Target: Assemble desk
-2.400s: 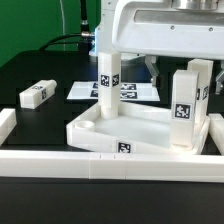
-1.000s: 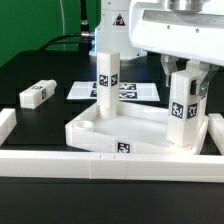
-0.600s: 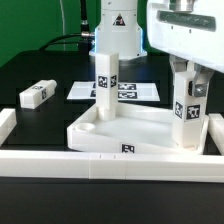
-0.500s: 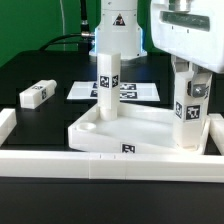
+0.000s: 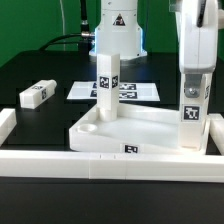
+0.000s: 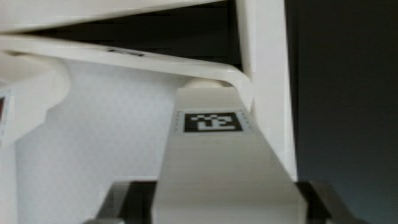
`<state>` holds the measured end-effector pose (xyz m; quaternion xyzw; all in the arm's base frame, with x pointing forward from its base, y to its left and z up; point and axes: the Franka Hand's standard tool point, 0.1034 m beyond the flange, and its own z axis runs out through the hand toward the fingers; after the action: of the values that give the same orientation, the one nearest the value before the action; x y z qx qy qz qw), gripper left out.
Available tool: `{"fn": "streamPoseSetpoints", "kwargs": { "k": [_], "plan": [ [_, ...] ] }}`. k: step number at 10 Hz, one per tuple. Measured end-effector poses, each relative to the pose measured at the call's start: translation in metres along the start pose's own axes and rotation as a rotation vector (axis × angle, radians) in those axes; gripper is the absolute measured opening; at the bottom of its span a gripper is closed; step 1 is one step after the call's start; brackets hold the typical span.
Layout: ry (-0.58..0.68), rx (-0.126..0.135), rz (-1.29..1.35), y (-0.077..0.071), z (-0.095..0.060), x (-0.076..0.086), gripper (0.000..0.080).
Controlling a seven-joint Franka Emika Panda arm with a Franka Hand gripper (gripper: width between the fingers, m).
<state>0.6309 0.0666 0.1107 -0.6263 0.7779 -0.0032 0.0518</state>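
Observation:
The white desk tabletop [image 5: 120, 127] lies on the black table as a shallow tray with a raised rim. One tagged leg [image 5: 106, 85] stands upright at its far corner on the exterior view's left. My gripper [image 5: 193, 70] is shut on the top of a second leg [image 5: 191, 112], which stands upright at the tray's corner on the exterior view's right. In the wrist view that leg [image 6: 217, 150] fills the gap between my dark fingers [image 6: 135, 205], its tag facing the camera. A third leg [image 5: 37, 94] lies loose at the left.
The marker board [image 5: 140, 91] lies flat behind the tray. White border rails run along the front [image 5: 90, 163] and stand at the left [image 5: 5, 124] and right [image 5: 215, 132]. The arm's base [image 5: 118, 30] rises at the back.
My gripper has closed on the leg that already stood at the tray's right corner. The tray has shifted slightly toward the front and right; everything else is unmoved.

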Motion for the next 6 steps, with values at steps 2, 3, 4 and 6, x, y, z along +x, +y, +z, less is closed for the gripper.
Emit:
{"fn": "streamPoseSetpoints", "kwargs": {
  "k": [2, 3, 4, 6],
  "plan": [
    [0.000, -0.001, 0.008, 0.0002, 0.0004, 0.0000, 0.0296],
    [0.000, -0.002, -0.025, 0.0004, 0.0008, 0.0001, 0.0490],
    [0.002, -0.012, -0.070, 0.0020, 0.0013, 0.0000, 0.0490],
    [0.041, -0.062, -0.275, 0.0019, -0.0034, -0.0091, 0.0643]
  ]
}}
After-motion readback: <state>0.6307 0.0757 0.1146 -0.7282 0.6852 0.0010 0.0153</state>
